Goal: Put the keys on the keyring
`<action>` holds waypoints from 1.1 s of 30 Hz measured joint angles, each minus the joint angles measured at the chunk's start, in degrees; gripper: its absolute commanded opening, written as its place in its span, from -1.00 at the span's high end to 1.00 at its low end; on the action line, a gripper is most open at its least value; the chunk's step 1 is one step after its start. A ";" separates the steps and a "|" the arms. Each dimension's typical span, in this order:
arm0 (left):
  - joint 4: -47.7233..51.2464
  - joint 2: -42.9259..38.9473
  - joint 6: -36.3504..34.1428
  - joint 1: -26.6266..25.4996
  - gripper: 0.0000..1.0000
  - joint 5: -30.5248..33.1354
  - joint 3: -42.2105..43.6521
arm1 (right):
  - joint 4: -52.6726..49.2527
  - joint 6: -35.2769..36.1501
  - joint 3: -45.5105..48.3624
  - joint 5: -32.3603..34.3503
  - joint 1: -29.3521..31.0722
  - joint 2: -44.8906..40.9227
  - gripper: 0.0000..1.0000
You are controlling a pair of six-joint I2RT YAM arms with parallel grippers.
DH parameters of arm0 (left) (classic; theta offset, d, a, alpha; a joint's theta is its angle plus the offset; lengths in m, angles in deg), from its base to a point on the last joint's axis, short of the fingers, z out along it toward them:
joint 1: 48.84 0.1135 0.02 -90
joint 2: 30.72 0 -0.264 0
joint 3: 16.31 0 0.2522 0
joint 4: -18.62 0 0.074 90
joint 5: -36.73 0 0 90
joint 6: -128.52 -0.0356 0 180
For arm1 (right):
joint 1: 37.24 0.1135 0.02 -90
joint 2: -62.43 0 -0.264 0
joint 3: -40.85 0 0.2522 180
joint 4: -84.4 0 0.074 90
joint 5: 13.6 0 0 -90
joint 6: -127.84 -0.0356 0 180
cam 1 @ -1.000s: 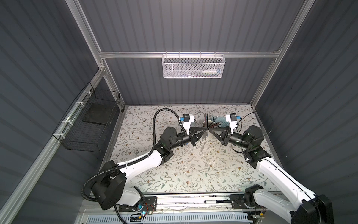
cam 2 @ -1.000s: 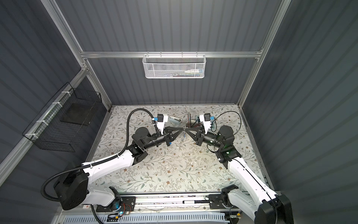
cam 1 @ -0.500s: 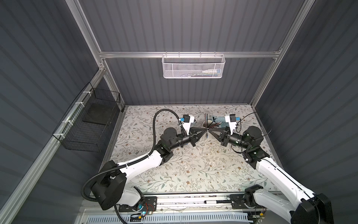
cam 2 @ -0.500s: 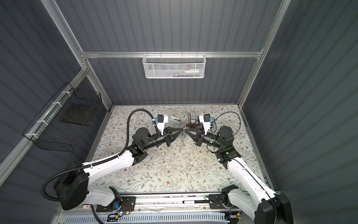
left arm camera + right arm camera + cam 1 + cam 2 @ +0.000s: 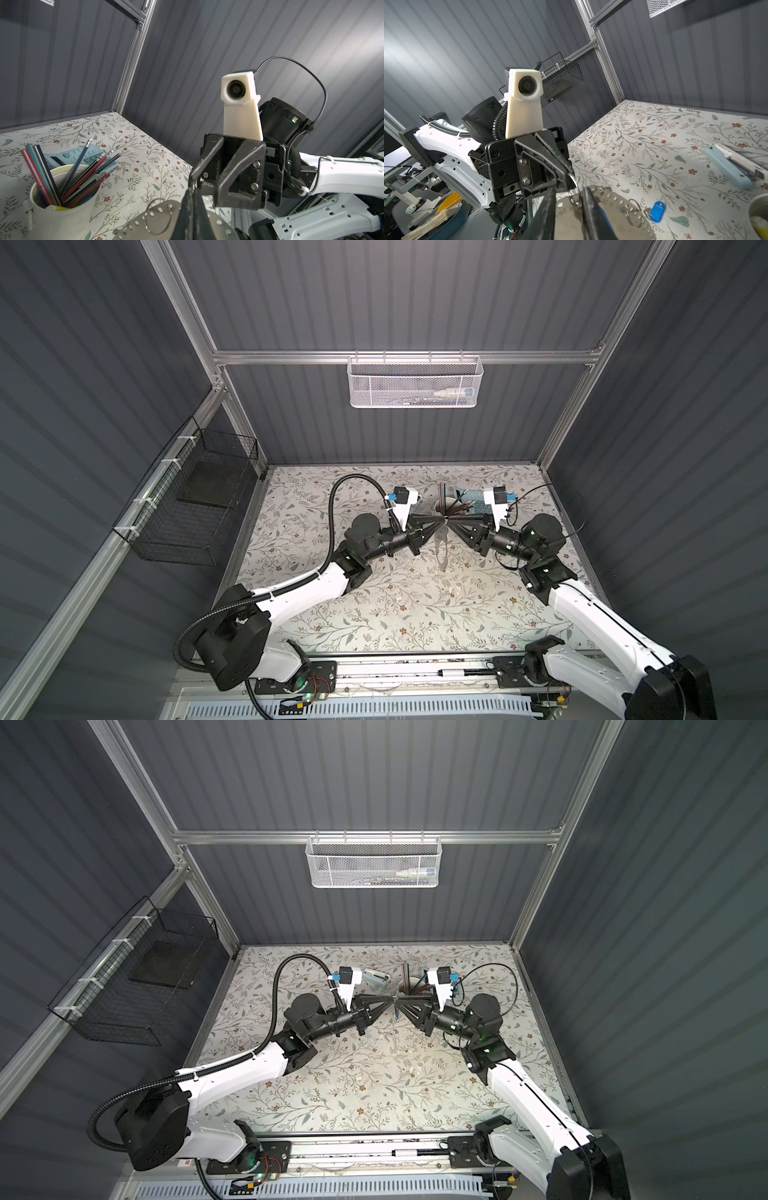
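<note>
Floral tabletop (image 5: 395, 614). Left gripper (image 5: 570, 174) fingers together, clamped on keyring (image 5: 618, 208) rim. Right gripper (image 5: 569, 193) fingers apart astride same rim. Blue key tag (image 5: 657, 211) just beside keyring.

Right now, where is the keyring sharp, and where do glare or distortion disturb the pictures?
Left wrist view: the keyring lies near the lens, slightly soft, with pale sheen. Right wrist view: the blue key tag is sharp; bright streaks cross the wall. Both top views: frame posts splay outward; the keyring is a faint sliver.
</note>
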 measured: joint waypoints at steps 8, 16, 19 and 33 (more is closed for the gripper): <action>-0.57 0.00 0.07 0.00 1.00 -0.48 0.11 | 0.79 -1.01 0.44 -0.15 0.02 0.04 0.63; -1.79 0.00 1.29 0.00 1.00 -1.60 0.26 | 2.14 -1.68 1.16 0.07 0.04 0.04 0.64; -2.19 0.00 1.62 0.02 1.00 -1.97 0.28 | 2.64 -1.90 1.16 0.04 0.11 0.17 0.60; -2.19 0.00 1.73 0.02 1.00 -1.90 0.46 | 3.39 -2.93 1.16 -0.31 0.42 0.96 0.43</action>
